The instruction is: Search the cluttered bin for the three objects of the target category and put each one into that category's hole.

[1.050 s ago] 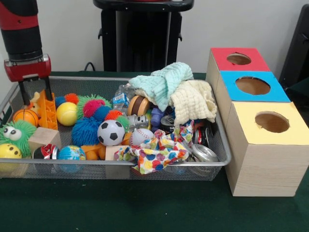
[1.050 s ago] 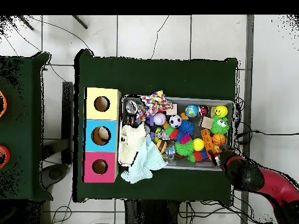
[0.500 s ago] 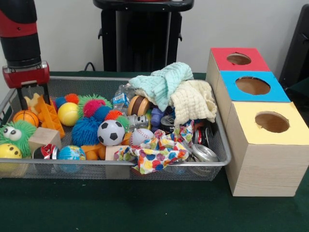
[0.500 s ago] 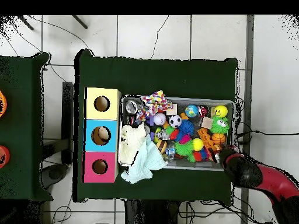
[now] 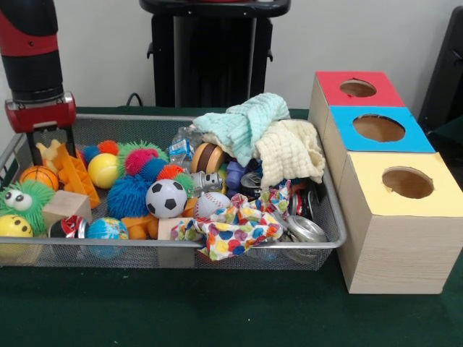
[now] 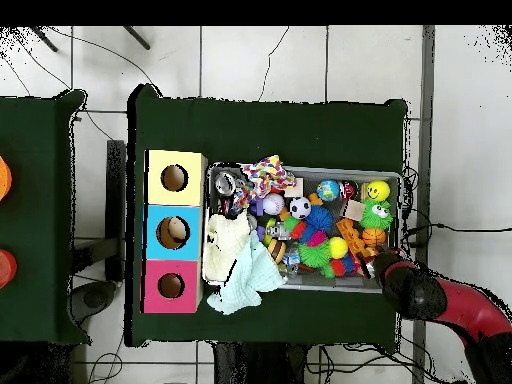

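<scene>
Early stage: black two-fingered gripper (image 5: 51, 147), fingers apart and empty, at the frame's left over the silver mesh bin (image 5: 217, 249) of toys and cloths; three coloured-top wooden hole boxes (image 5: 391, 181) right, nothing visibly sorted

— Even room light, no hard beam. The wall (image 5: 362, 36) at the upper right of the front view is plain bright grey.

— Shadows?

— Soft ones. A dim band lies on the green cloth (image 5: 217, 303) under the bin (image 5: 318, 242), and the box holes (image 5: 407, 182) go dark inside.

— Any glare?

— A small shine on the can (image 5: 307, 230) at lower middle, and on the soccer ball (image 5: 166, 198). Overhead, the pale floor tiles (image 6: 265, 60) at the top look nearly washed out, while the cloth reads very dark.
</scene>
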`<state>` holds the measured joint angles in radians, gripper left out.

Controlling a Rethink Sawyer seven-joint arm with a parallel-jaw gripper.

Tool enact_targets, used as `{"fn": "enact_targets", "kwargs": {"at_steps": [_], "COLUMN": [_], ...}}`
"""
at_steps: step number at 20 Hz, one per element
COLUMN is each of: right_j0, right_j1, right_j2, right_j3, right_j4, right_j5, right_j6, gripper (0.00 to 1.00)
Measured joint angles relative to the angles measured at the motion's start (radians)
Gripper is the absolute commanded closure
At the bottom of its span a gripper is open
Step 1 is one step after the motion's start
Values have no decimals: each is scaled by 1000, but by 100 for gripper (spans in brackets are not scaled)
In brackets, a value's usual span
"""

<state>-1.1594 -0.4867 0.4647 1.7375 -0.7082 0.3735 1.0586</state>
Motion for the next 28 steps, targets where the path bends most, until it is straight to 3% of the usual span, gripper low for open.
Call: {"fn": "enact_targets", "kwargs": {"at_steps": [7,8,16,22,28], "right_j0": [30,27,33,87,159], "right_j1": [-5,-4,-26,-136,-259], "right_j2": [-20,-19,-28,-57,-72], "right_j3": [-6,-6,14,109,226], "right_j4": [-28,-29,-30,-19,59], "right_j5": [-12,-15,-57,-116,-122], "right_j6": [0,0,0,0,1], "gripper": [0,100,100,100,100]}}
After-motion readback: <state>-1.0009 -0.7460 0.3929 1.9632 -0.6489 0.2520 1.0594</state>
